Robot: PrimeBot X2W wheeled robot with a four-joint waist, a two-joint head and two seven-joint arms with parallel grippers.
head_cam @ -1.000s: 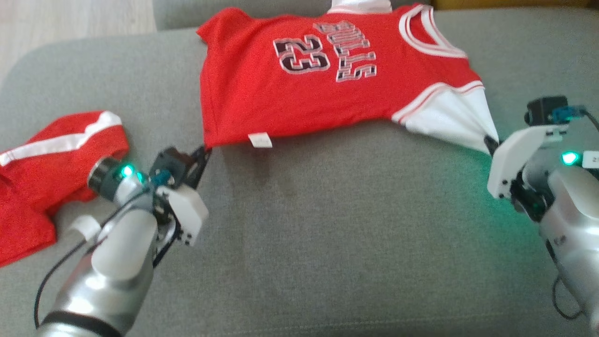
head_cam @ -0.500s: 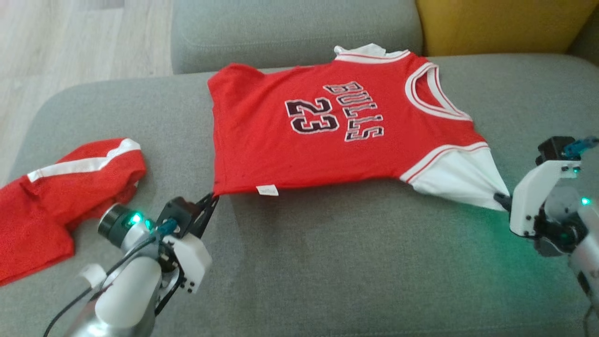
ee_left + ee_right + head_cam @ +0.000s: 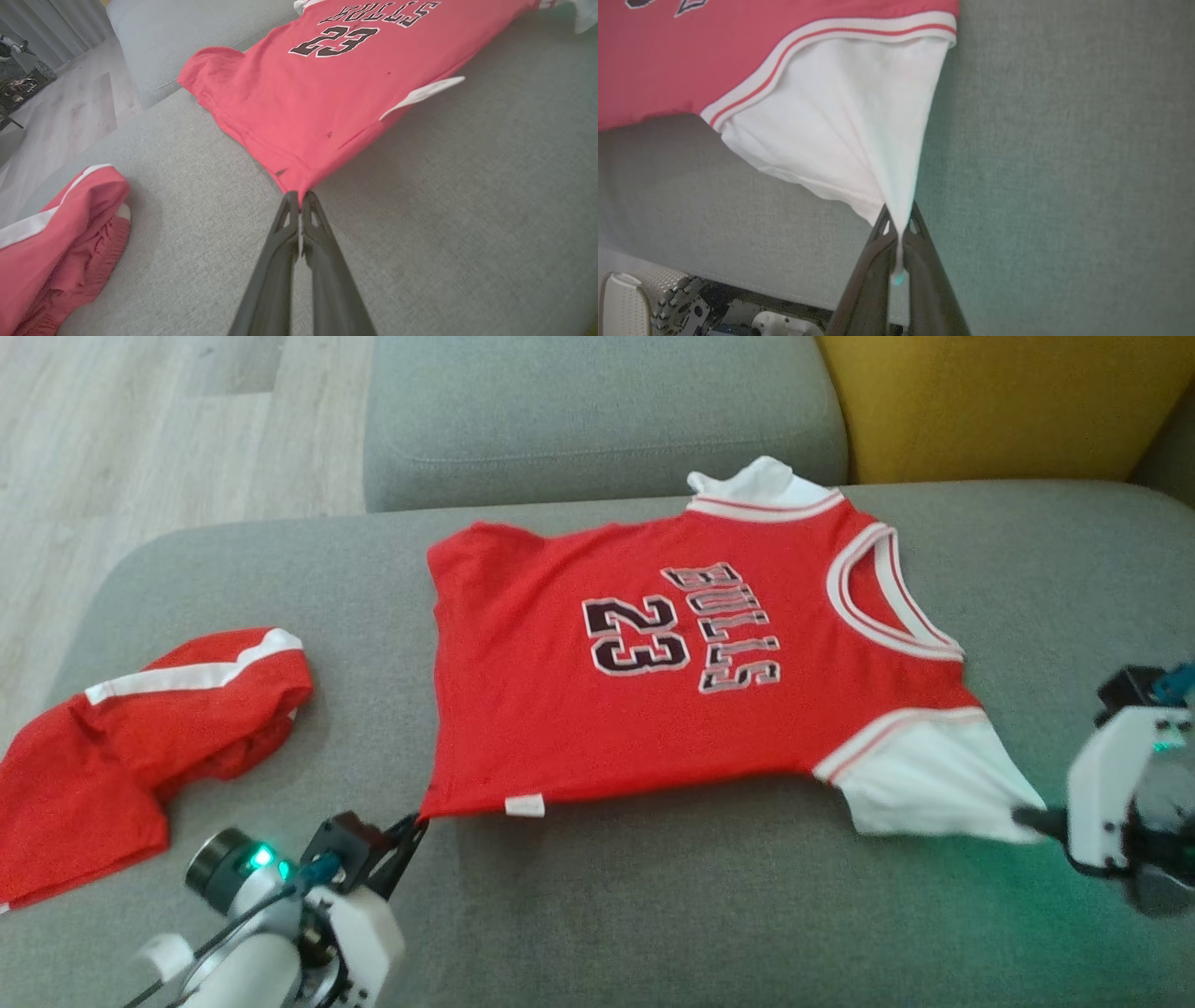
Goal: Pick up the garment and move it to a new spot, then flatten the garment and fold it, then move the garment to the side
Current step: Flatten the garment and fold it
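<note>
Garment (image 3: 653, 709) lies spread on sofa (image 3: 653, 915), taut between left claw (image 3: 299, 196), clamped on hem corner (image 3: 299, 182), and right claw (image 3: 899, 219), clamped on white sleeve (image 3: 850, 130). Flattening looks nearly complete; folding and moving it aside remain.

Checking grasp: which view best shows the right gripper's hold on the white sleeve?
Right wrist view: right gripper shut on the white sleeve, close up. Head view: that grip, small, blurred. Left wrist view: a white corner.

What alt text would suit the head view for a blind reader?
A red Bulls 23 jersey is spread over a grey sofa, pulled taut by the robot's jaws: the left pair pinches a hem corner, the right pair the white sleeve. Another red garment lies crumpled at the left.
</note>
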